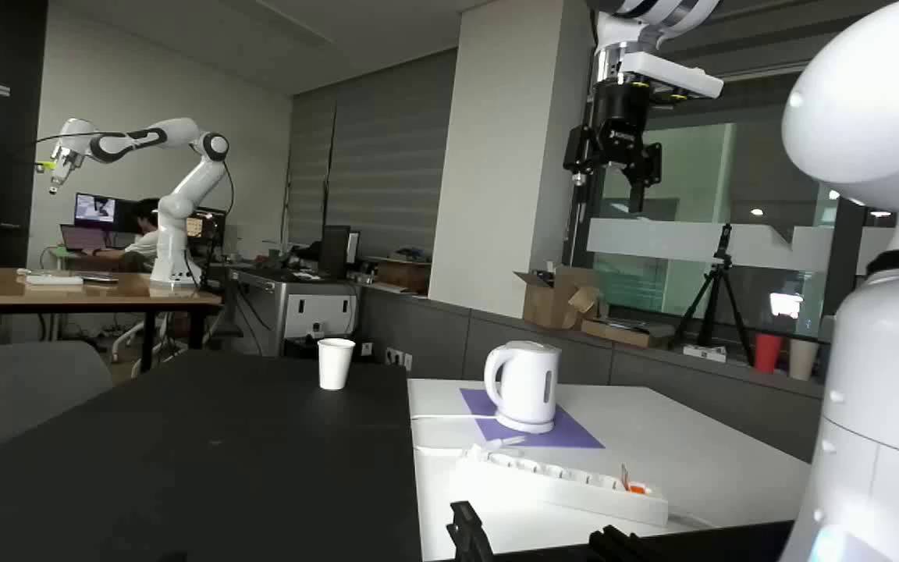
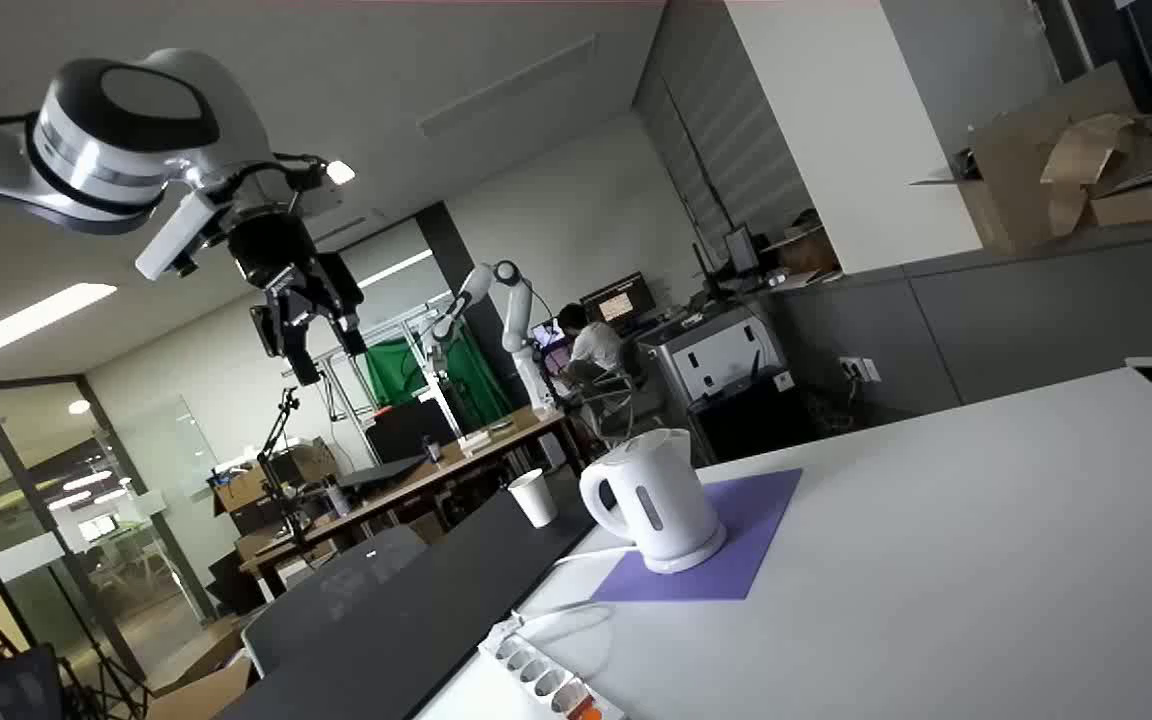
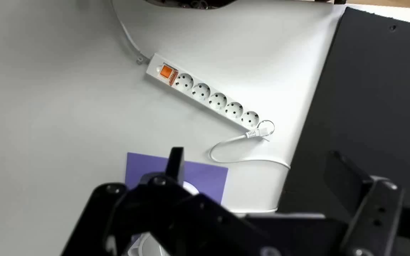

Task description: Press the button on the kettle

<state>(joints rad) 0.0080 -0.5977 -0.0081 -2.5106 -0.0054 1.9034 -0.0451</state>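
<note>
Kettle [image 1: 531,386]: upright on the mat [image 1: 574,431], our target, its handle [image 1: 490,375] turned towards the black table [image 1: 262,468];
Gripper [image 2: 327,360]: hanging high above the mat's level, touching nothing, fingers [image 3: 176,163] spread wide with nothing between them;
Button: can't be made out from here, so find it first, likely round the handle; then, I'd say, bring the fingers together into one firm tip, press straight and softly; a sideways shove could skid the kettle across the mat;
Cord [image 1: 453,417]: off the mat towards the black table, a snag risk for any low pass there;
Strip [image 3: 210,96]: near the mat, apart from it, so come in higher on that flank;
Black table: its edge near the mat's handle side, cup [image 1: 335,364] standing on it, well apart from the mat;
White table [image 2: 986,520]: stretching widest from the mat on the side away from the black table; there's the roomier swing!
</note>
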